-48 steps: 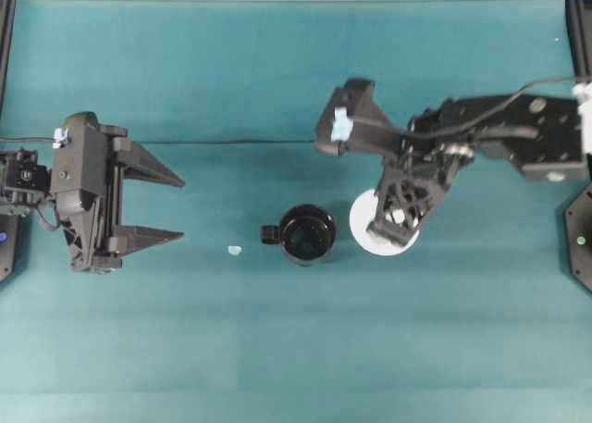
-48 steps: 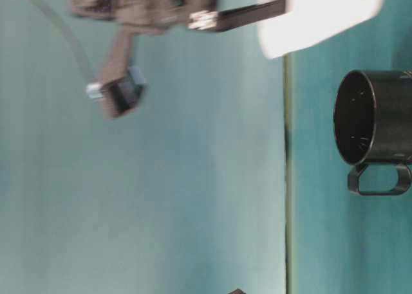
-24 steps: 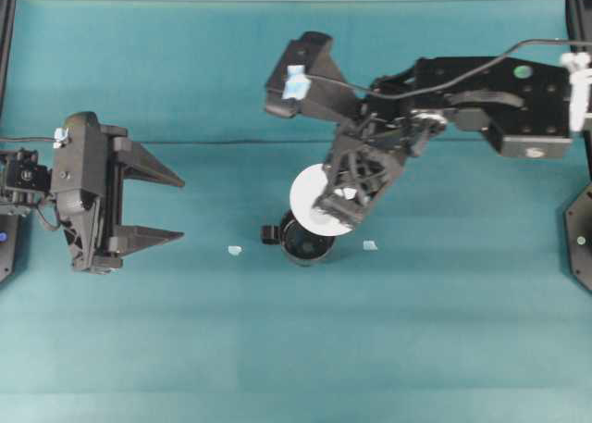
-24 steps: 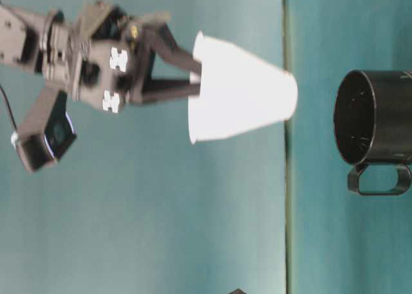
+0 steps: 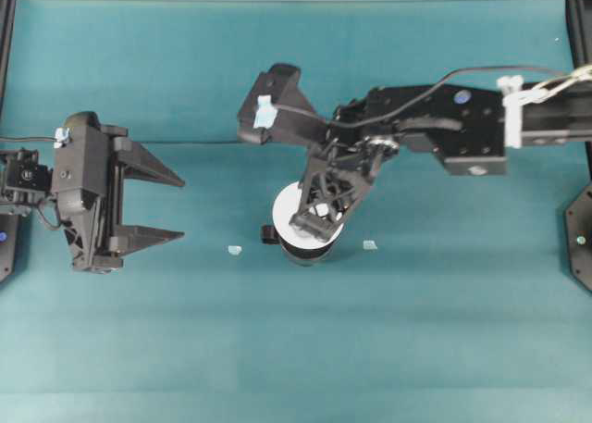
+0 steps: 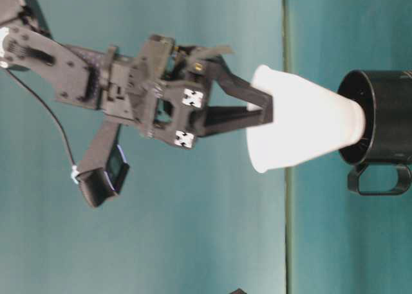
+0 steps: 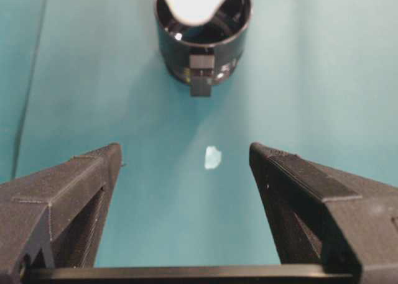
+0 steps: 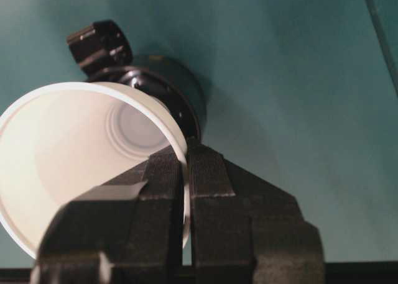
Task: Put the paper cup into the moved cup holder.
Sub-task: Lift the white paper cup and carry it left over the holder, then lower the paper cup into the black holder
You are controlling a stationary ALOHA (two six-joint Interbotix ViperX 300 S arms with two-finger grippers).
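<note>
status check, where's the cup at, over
Right gripper shut on paper cup rim, base at cup holder mouth. Left gripper open, idle. Nothing blocking.

The paper cup [image 5: 289, 204] hides most of the cup holder [image 5: 298, 253] overhead — its base unseen.

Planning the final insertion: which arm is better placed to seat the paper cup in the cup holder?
Right. The right gripper pinches the paper cup rim, base at the cup holder mouth; the left gripper sits open, apart.
</note>
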